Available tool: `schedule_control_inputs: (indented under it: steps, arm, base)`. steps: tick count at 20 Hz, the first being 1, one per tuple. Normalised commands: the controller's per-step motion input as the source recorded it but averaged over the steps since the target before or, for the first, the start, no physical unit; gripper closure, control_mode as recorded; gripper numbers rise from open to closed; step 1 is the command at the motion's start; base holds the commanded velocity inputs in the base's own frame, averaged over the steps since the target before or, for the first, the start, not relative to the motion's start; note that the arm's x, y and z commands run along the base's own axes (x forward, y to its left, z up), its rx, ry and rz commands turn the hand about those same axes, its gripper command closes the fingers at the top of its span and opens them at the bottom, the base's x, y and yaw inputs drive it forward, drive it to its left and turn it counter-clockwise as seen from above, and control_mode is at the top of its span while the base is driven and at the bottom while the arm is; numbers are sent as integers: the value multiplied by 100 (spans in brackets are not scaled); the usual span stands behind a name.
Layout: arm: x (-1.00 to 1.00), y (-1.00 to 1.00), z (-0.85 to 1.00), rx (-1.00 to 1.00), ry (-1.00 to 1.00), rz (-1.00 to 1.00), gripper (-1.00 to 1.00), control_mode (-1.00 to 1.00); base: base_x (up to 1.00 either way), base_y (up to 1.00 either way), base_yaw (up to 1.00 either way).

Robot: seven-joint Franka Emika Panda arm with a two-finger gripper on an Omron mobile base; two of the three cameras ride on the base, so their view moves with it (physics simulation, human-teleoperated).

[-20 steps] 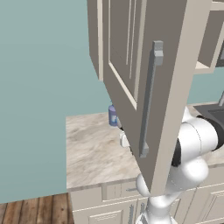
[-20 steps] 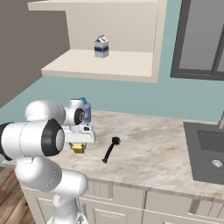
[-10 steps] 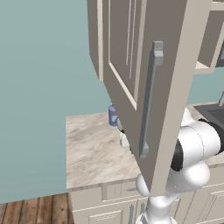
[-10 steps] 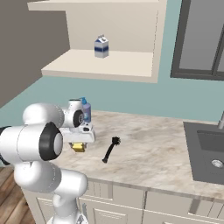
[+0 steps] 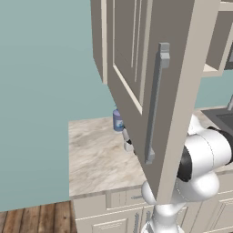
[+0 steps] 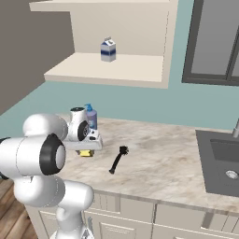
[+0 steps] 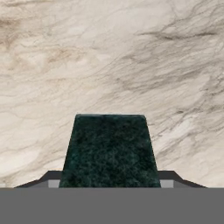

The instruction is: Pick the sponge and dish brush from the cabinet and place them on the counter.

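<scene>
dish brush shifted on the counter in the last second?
No. In the right base view the dish brush lies on the counter at the same spot and angle, just right of the gripper and sponge.

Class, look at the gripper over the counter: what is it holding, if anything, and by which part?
The gripper holds the sponge, its jaws on the two opposite sides, dark scouring face towards the hand camera, just above the counter.

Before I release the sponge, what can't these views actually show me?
- Sponge: right base view, mostly behind the gripper; whether it touches the counter can't be told.
- Fingers: hand view, hidden by the sponge's dark green face.
- Cabinet shelf: left base view, blocked by the open cabinet door.
- Dish brush: left base view, behind that door.
</scene>
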Motion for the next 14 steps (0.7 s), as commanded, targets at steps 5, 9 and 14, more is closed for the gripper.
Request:
schedule_control_inputs:
  steps: [5, 9, 14]
  arm:
    - [31, 0, -16, 0, -13, 1, 100, -100]
    - [23, 0, -25, 0, -9, 0, 100, -100]
    - [5, 0, -43, 0, -3, 0, 100, -100]
  base:
    - [0, 0, 0]
    - [0, 0, 0]
    - [0, 0, 0]
